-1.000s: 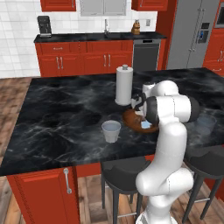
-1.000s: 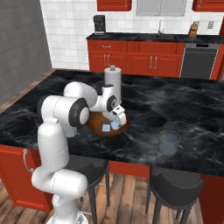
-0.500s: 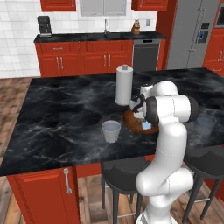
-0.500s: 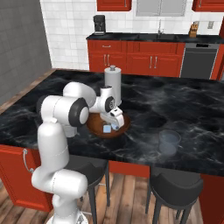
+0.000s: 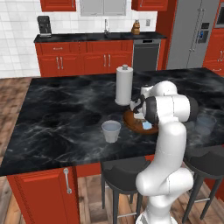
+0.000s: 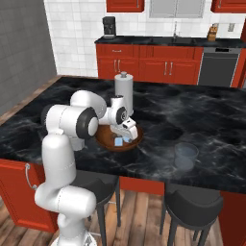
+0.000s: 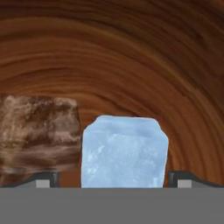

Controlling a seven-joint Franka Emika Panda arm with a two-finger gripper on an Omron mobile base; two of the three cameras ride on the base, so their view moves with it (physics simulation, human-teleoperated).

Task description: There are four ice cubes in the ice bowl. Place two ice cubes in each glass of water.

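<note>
The gripper (image 7: pixel 113 179) is seen lowered into the ice bowl (image 6: pixel 104 141) on the worktop (image 6: pixel 202 120), its jaws spread wide on either side of an ice cube (image 7: pixel 124 151) and not clamped on it. Glasses of water (image 5: pixel 111 131) (image 6: pixel 186 154) are set on either side of the bowl.

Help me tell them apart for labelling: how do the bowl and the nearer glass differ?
The bowl is wide, shallow and reddish-brown wood; the glass is small, taller for its width and translucent pale blue-grey. The bowl holds ice cubes, while none shows in the glass. The gripper is down in the bowl; the glass stands apart. Both sit on the island counter.
</note>
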